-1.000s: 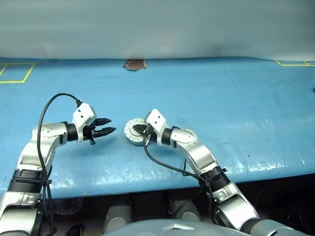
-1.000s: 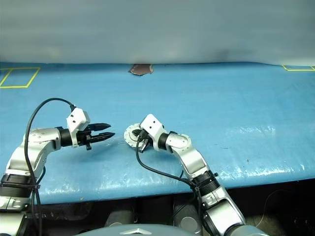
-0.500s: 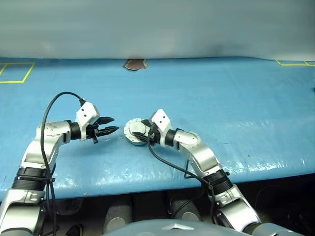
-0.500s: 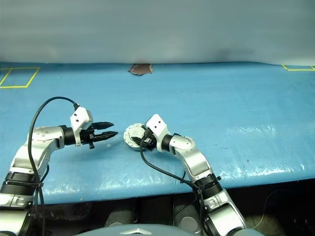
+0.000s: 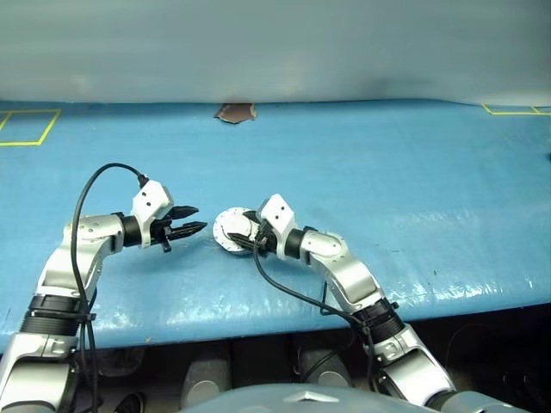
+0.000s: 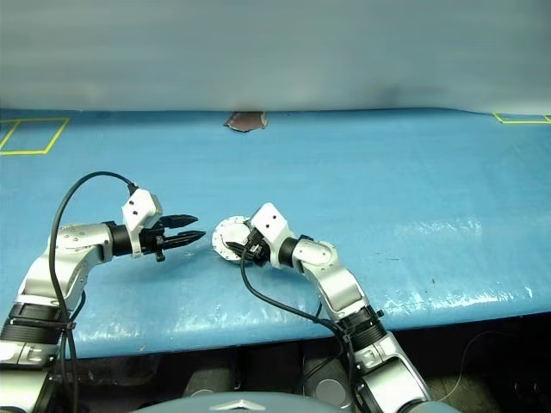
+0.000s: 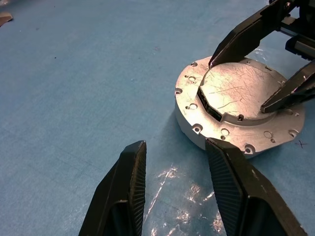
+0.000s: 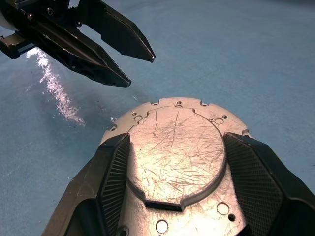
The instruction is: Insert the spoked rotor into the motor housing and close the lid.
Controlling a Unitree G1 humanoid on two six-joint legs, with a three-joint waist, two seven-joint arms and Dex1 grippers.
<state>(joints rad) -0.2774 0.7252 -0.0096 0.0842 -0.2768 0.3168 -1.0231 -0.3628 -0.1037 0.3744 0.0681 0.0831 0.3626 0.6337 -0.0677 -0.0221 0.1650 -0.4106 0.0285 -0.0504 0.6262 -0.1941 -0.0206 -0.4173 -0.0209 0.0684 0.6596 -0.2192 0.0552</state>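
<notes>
Lid [image 7: 240,105] sat at frame centre, rigid, scratched, slick metal.
Right gripper [image 8: 172,169] straddled it open; left gripper [image 7: 184,184] open, empty; best gripped at the rim.

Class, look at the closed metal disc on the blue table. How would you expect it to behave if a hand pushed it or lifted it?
The disc looks like solid scratched metal, so probably stiff and heavy for its size. It lies flat and low, so a push should slide it, not tip or roll it. Its smooth rim may slip between the right hand's open fingers.

No readable text

No lettering, label, brand or number can be made out on any surface in the views shown here.
</notes>
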